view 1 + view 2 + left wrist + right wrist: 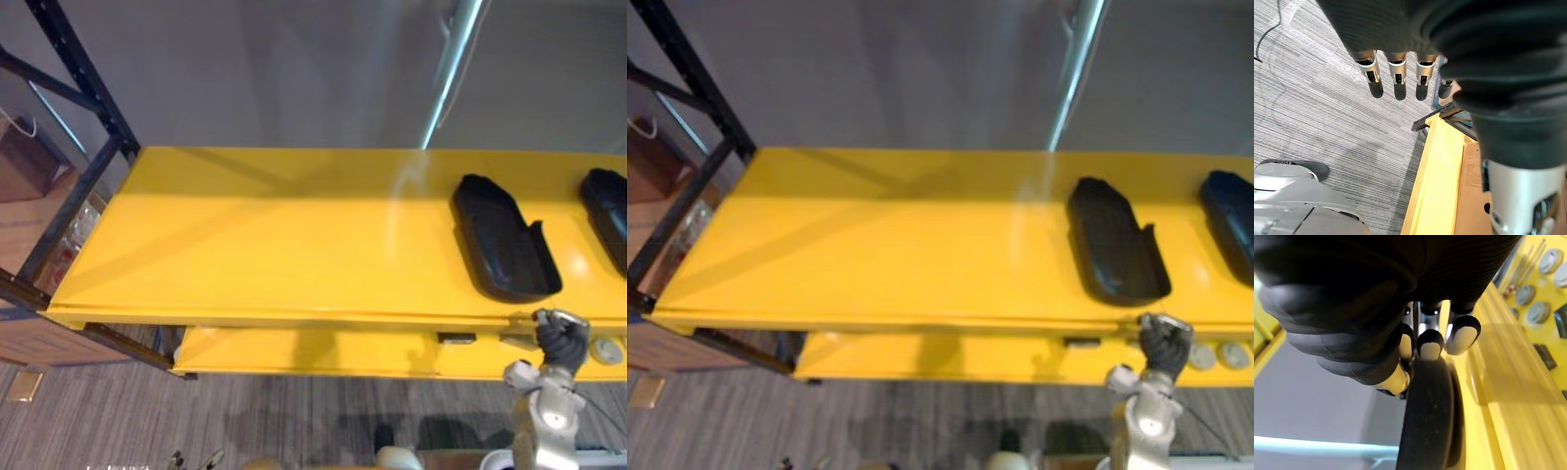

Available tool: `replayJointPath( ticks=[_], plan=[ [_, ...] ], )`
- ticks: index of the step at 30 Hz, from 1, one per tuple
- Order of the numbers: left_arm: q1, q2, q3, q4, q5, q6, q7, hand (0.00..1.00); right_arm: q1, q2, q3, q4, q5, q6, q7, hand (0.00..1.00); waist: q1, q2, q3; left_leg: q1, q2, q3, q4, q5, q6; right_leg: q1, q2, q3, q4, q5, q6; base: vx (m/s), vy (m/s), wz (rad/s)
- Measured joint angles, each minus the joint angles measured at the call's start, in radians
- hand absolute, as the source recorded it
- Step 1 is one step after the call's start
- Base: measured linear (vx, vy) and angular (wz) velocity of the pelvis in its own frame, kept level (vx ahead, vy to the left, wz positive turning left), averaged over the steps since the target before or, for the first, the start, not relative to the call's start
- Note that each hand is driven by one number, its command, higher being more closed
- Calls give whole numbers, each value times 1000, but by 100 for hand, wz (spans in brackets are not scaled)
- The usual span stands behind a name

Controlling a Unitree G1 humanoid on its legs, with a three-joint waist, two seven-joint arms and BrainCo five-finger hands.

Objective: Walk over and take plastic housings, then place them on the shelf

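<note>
The yellow shelf (274,245) stands across the scene, and its top board is bare on the left and in the middle. On the right part of this board lies a black plastic housing (502,240). It is long, it lies flat with its hollow side up, and it runs from far to near with a slight slant. Its near end comes close to the near edge of the board. A second housing (607,211) of the same kind lies further right on the same board, apart from the first one, and the picture's border cuts it. The right hand (560,341) is at the near edge of the top board, just beside the near end of the first housing. In the right wrist view the pale fingertips are directly at the end of this housing, but I cannot tell if the fingers are clamped on it or only touch it. The left hand (1398,78) hangs over the grey carpet (1317,98), near the left end of the shelf. Its fingers are straight, side by side with small gaps, and they hold nothing. Under the top board there is a lower board (313,351), also yellow, with some round grey discs (607,350) at its right end. A black frame (83,73) carries the shelf at the far left.
</note>
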Motion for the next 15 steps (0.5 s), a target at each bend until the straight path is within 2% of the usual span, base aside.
replayJointPath(
  ticks=[14, 15],
  plan=[
    [-1, 0, 5, -4, 1, 0, -2, 0, -105, -53, -19, 103, 1, 6, -1, 100, 7, -6, 0, -16, -17, -25, 1, 7, 5, 9, -16, -25, -6, 3, 6, -5, 3, 5],
    [-1, 0, 12, -6, 1, 1, -4, 0, -147, -62, -20, 104, 0, 24, -1, 100, 8, -7, 1, -18, -19, -27, 2, 7, 5, 9, -18, -25, -7, 4, 7, 0, 0, 0]
  ],
)
